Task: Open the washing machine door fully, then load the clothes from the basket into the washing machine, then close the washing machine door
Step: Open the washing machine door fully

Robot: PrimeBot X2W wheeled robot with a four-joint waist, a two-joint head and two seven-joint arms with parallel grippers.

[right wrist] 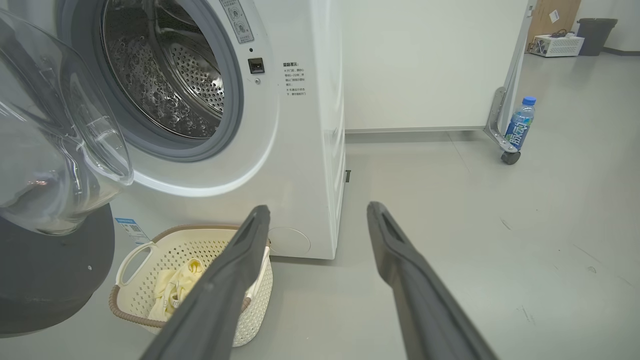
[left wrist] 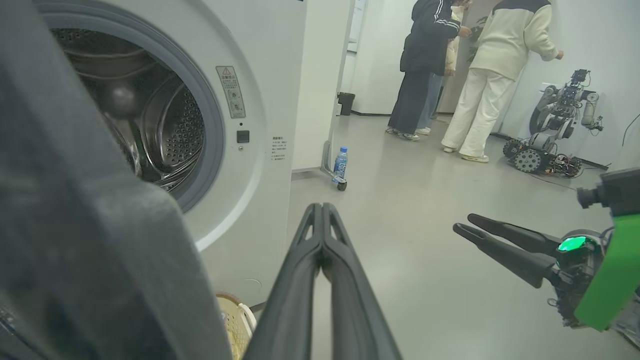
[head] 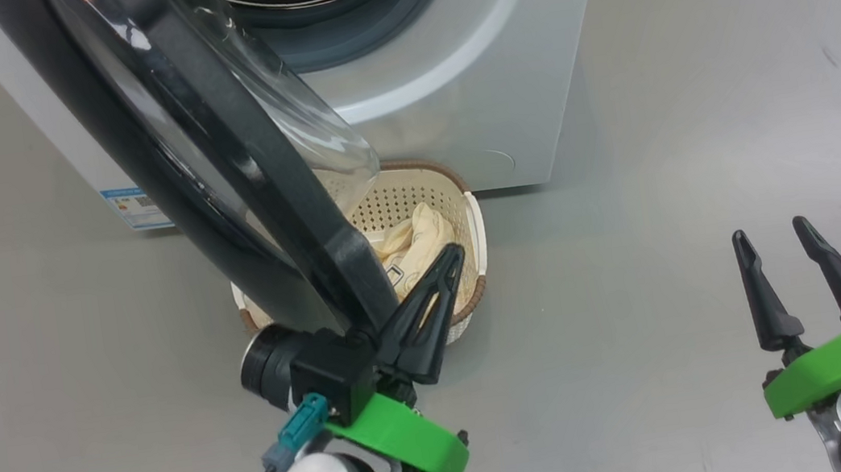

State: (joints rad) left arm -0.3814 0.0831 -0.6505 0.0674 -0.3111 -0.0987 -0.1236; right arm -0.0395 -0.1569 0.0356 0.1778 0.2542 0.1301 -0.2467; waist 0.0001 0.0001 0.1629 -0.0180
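washing machine door (head: 278, 206) stands open, swung out over the basket (head: 415, 192), which sits on the floor (head: 643, 320) against the washing machine (head: 462, 60) front, w/ clothes (head: 420, 236) inside. left gripper (head: 455, 252) fingers pressed together, just beside door's lower rim. right gripper (head: 769, 229) fingers apart, holding nothing, well off to the right.

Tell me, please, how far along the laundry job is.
Done: the door stands open, drum bare. In hand: the shut left gripper sits by the door's edge, perhaps swinging it wider. Left: the clothes lie in the basket; loading and closing remain. The right gripper hangs open.
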